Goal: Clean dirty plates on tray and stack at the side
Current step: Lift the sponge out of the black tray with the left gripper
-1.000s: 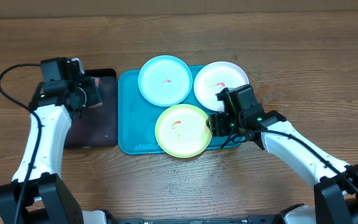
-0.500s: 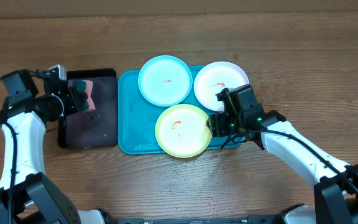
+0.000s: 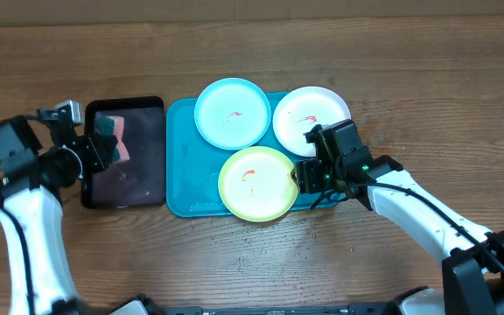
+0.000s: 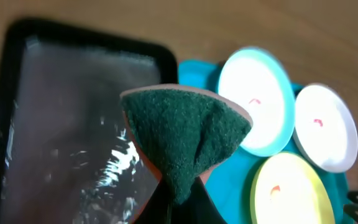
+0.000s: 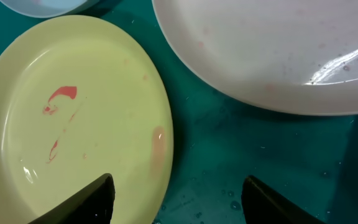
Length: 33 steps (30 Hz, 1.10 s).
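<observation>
Three plates lie on the turquoise tray (image 3: 182,157): a light cyan plate (image 3: 232,113) at the back left, a white plate (image 3: 311,118) at the back right, and a yellow-green plate (image 3: 257,183) in front. Each has small red smears. My left gripper (image 3: 105,147) is shut on a green and pink sponge (image 4: 182,134) and holds it above the black tray (image 3: 128,179). My right gripper (image 5: 176,196) is open, low over the turquoise tray, straddling the right rim of the yellow-green plate (image 5: 73,112). The white plate (image 5: 272,50) is just beyond it.
The narrow black tray with a wet bottom (image 4: 61,124) lies left of the turquoise tray. The wooden table (image 3: 427,96) surrounds both. Water drops lie on the turquoise tray floor (image 5: 229,168).
My left arm has drawn back to the left and lifted the sponge off the black tray. The right arm and plates have not moved.
</observation>
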Each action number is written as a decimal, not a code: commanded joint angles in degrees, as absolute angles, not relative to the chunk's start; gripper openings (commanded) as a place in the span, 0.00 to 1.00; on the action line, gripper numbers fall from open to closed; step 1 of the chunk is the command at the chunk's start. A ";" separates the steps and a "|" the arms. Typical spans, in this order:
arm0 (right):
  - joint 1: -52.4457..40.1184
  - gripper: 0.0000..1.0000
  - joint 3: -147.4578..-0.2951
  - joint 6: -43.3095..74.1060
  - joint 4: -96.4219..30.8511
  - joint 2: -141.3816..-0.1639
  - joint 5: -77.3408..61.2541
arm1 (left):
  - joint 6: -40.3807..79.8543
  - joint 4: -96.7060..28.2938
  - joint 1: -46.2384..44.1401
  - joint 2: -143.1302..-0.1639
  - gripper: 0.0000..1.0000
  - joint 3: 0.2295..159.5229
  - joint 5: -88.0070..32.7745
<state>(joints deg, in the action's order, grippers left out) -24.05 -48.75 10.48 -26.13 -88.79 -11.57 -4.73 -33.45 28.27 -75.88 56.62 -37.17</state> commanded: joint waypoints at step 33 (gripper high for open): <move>-24.16 0.67 -50.33 10.44 -25.63 -89.08 -10.94 | -1.72 -5.72 28.32 -83.48 0.04 47.70 -49.65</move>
